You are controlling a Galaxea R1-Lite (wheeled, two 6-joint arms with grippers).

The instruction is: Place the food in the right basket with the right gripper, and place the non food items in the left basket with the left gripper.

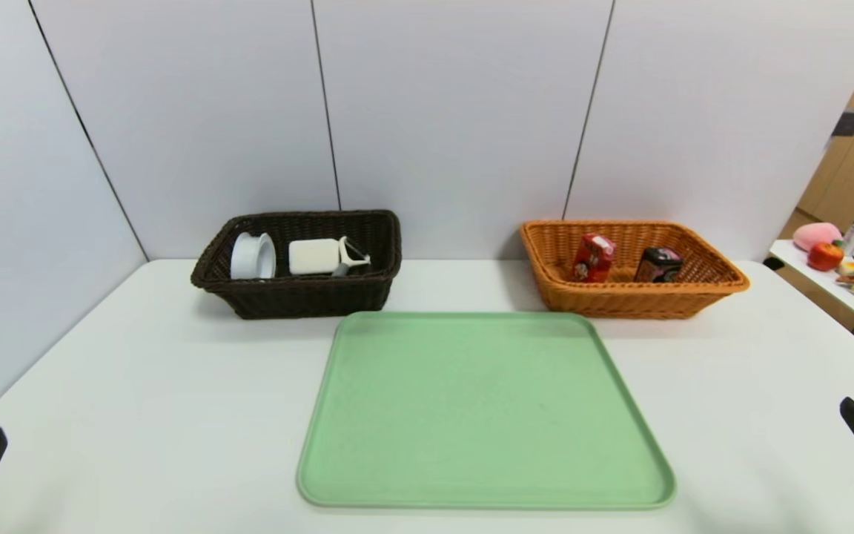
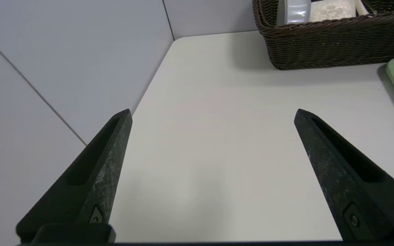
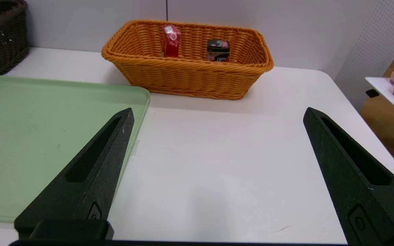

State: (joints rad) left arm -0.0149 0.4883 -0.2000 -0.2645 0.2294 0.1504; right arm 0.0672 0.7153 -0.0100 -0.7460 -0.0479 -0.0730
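Here the left hand (image 2: 212, 114) and right hand (image 3: 217, 112) hang released near the table's (image 1: 138, 386) front corners; wrist views show both spread fingers, the head view only tips. Cartons (image 1: 594, 257) stand in the orange basket (image 1: 634, 300), white things (image 1: 313, 256) in the brown basket (image 1: 301, 297).

The light is bright and even, and it seems to come from above. The left basket (image 1: 299, 263) and the right basket (image 1: 631, 268) throw only soft, short shadows on the surface (image 1: 138, 386). No strong glare shows on the green tray (image 1: 482, 411). In the head view the wall lines lean outward toward the edges. The wrist views are sharp.
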